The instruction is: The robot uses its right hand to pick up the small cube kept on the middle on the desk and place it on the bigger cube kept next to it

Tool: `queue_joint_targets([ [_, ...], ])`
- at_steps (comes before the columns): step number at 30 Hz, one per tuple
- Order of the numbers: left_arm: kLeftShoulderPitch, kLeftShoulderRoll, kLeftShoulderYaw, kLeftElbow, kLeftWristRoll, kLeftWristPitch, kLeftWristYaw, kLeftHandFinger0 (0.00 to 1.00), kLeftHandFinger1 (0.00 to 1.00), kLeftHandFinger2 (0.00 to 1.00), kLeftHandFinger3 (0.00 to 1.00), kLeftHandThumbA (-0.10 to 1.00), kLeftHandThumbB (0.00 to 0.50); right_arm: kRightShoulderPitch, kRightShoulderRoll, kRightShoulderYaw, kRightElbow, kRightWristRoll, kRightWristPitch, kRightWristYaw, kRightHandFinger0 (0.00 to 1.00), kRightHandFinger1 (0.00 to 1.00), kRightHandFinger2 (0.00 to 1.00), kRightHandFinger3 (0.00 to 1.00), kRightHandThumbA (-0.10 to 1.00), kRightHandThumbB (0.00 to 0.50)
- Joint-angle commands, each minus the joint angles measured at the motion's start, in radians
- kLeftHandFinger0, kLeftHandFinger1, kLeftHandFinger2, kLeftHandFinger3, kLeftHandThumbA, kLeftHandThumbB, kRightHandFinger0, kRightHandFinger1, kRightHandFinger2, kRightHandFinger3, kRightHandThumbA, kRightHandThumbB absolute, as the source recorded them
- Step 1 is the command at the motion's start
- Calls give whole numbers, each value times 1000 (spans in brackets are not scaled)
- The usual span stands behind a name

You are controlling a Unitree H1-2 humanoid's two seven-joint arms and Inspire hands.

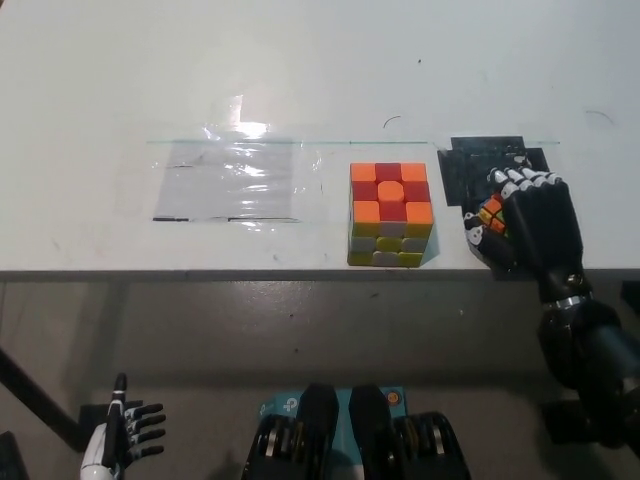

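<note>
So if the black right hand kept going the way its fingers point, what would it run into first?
The right hand, shut on the small cube, points up-left across the black patch; beyond that, bare desk. It probably passes behind the bigger cube.

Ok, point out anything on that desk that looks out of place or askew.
Nothing is spilled or broken. The bigger cube sits square near the desk's front edge. Two oddities: a glossy clear sheet lies flat left of it, and the small cube is over a black patch, gripped by the right hand. The left hand rests below the desk.
</note>
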State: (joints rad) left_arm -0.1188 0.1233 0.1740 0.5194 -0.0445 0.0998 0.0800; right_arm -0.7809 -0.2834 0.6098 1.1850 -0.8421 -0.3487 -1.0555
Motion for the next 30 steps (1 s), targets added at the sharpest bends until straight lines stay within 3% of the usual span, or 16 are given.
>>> queue_joint_targets([
  [1, -19, 13, 0, -20, 7, -31, 12, 635, 647, 631, 584, 1000, 161, -42, -3, 10, -4, -3, -58, 24, 0, 0, 403, 675, -100, 239],
  [9, -16, 15, -3, -18, 9, -38, 8, 645, 652, 634, 587, 1000, 165, -45, -18, 5, -15, -3, -73, 33, 0, 0, 412, 617, -100, 218],
  [14, -13, 11, -4, -30, 14, -25, 16, 653, 655, 628, 584, 1000, 169, -58, -29, 2, -49, -14, -33, 37, 0, 0, 468, 608, -100, 108],
  [15, -14, 15, -6, -25, 12, -28, 8, 682, 677, 649, 603, 1000, 159, -72, -34, 3, -47, -17, -39, 34, 0, 0, 471, 638, -100, 74],
  [16, -12, 14, -3, -19, 8, -35, 7, 677, 673, 643, 598, 1000, 169, -81, -36, 2, -50, -17, -50, 30, 0, 0, 474, 633, -100, 3],
  [17, -6, 13, -2, -21, 8, -34, 8, 676, 672, 643, 599, 1000, 169, -88, -34, 6, -46, -24, -54, 18, 0, 0, 473, 646, -100, 0],
  [20, -5, 11, -2, -22, 11, -31, 14, 656, 658, 641, 602, 1000, 170, -103, -43, 8, -62, -30, -42, 35, 0, 0, 540, 684, -100, 12],
  [21, -1, 10, -2, -21, 9, -32, 12, 666, 664, 647, 602, 1000, 165, -115, -48, 17, -70, -48, -24, 32, 0, 0, 531, 682, -100, 59],
  [22, 1, 11, -4, -20, 12, -35, 12, 679, 672, 657, 625, 1000, 156, -127, -52, 14, -75, -43, -45, 32, 0, 0, 517, 680, -100, 3],
  [24, 2, 10, -1, -12, 8, -40, 10, 676, 670, 649, 609, 1000, 169, -154, -56, 10, -81, -45, -57, 25, 0, 0, 480, 598, -100, 77],
  [26, 5, 9, -3, -13, 12, -36, 14, 664, 668, 646, 603, 1000, 171, -162, -57, 6, -87, -41, -64, 35, 0, 0, 462, 566, -100, 97],
  [27, 4, 10, -3, -11, 13, -38, 14, 659, 665, 644, 599, 1000, 182, -170, -59, 3, -92, -38, -67, 44, 0, 0, 458, 540, -100, 139],
  [29, 5, 11, -4, -2, 14, -49, 14, 648, 657, 639, 604, 1000, 178, -190, -58, 1, -97, -35, -70, 56, 0, 0, 484, 529, -100, 212],
  [30, 6, 11, -5, 0, 16, -57, 14, 626, 639, 632, 592, 1000, 177, -195, -59, -1, -103, -34, -72, 62, 0, 0, 508, 544, -100, 225],
])
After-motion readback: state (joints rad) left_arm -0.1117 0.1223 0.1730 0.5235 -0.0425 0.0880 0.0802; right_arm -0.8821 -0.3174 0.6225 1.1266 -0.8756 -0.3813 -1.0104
